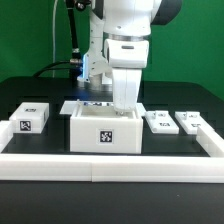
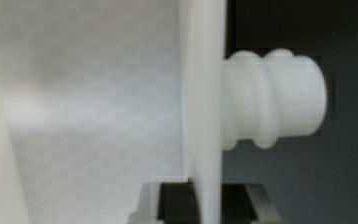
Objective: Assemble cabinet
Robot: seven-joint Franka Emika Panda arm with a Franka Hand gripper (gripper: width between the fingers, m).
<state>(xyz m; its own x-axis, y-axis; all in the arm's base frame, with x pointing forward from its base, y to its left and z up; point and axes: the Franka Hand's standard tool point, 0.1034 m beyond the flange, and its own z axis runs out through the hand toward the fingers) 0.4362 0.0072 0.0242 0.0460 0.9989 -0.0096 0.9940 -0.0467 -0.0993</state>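
The cabinet [image 1: 104, 132], a white box-shaped body with a square tag on its front, stands in the middle of the black table. My gripper [image 1: 123, 104] reaches down at its upper right side; its fingertips are hidden behind the body's rim in the exterior view. In the wrist view my gripper [image 2: 204, 202] is shut on a thin white wall of the cabinet [image 2: 202, 90], with dark fingers [image 2: 171, 203] on either side of it. A ribbed round white stub [image 2: 275, 100] sticks out of that wall. A tagged white block [image 1: 32, 116] lies at the exterior view's left.
Two small tagged white panels [image 1: 158, 121] [image 1: 190, 120] lie at the exterior view's right. A long low white border rail [image 1: 110, 166] runs along the front. The marker board [image 1: 84, 105] lies behind the cabinet, by the arm's base.
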